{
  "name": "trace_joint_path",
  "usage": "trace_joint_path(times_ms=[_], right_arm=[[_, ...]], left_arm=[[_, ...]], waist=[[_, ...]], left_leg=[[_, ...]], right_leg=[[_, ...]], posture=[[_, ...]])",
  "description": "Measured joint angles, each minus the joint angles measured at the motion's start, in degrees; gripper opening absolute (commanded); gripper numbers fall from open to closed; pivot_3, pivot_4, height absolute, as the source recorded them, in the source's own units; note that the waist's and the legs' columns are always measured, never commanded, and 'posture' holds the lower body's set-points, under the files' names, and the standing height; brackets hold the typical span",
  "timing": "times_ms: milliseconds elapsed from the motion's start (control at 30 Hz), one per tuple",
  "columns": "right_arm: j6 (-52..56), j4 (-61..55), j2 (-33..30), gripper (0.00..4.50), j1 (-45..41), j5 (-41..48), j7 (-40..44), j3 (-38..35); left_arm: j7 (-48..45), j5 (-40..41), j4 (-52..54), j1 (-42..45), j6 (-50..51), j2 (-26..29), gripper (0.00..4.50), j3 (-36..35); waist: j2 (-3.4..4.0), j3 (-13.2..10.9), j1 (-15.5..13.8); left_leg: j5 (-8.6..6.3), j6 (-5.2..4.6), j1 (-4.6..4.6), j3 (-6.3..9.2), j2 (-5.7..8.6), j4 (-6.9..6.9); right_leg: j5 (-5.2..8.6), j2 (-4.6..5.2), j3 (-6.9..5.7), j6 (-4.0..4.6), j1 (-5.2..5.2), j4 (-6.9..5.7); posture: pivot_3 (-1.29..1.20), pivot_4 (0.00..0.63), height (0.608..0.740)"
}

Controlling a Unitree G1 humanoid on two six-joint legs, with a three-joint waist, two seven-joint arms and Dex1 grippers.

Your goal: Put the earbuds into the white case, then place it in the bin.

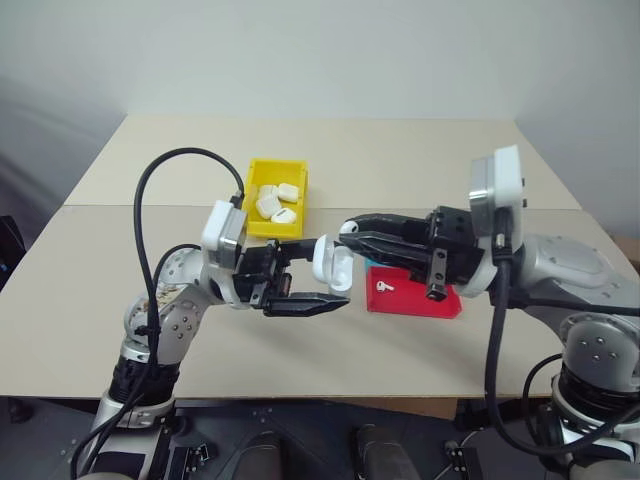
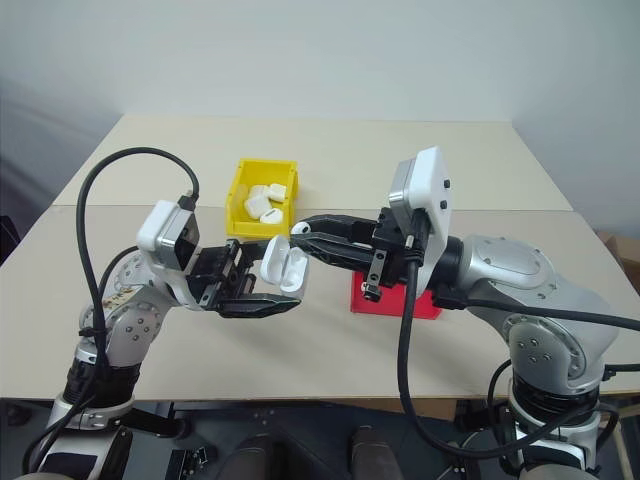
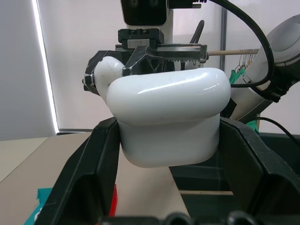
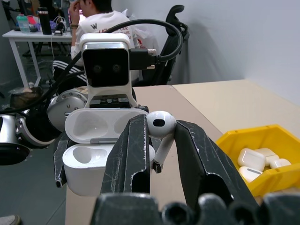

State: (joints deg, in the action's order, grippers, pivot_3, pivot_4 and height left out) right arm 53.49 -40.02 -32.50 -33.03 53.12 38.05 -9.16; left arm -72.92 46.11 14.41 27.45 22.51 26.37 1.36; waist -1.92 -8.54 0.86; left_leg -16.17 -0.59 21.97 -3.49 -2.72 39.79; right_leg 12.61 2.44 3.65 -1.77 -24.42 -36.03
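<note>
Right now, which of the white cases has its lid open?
The white case held in the left gripper, lid flipped up; the cases in the yellow bin lie closed.

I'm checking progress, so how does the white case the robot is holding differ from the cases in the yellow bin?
The held white case is open, lid flipped up; the cases in the bin are closed. It is clamped in the left gripper above the table; they lie loose in the yellow bin. All are glossy white and rounded.

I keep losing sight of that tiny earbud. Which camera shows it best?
The right wrist view: the earbud sits pinched between the right hand's fingers, bulb and stem plain, just over the open case. In the head views it is a white speck at the fingertips; the left wrist view catches part behind the case.
</note>
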Motion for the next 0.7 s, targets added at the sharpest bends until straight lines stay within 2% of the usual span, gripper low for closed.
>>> trace_joint_path(times_ms=[700], right_arm=[[-2.58,0.29,-0.70,0.65,0.03,4.06,-1.86,1.72]], left_arm=[[0.12,0.04,0.00,0.01,0.00,-0.17,2.88,-0.10]], waist=[[0.00,0.00,-0.02]], left_leg=[[0.00,0.00,0.02,0.01,-0.01,-0.01]], right_leg=[[0.00,0.00,0.00,0.00,0.00,0.03]], posture=[[0.00,0.150,0.740]])
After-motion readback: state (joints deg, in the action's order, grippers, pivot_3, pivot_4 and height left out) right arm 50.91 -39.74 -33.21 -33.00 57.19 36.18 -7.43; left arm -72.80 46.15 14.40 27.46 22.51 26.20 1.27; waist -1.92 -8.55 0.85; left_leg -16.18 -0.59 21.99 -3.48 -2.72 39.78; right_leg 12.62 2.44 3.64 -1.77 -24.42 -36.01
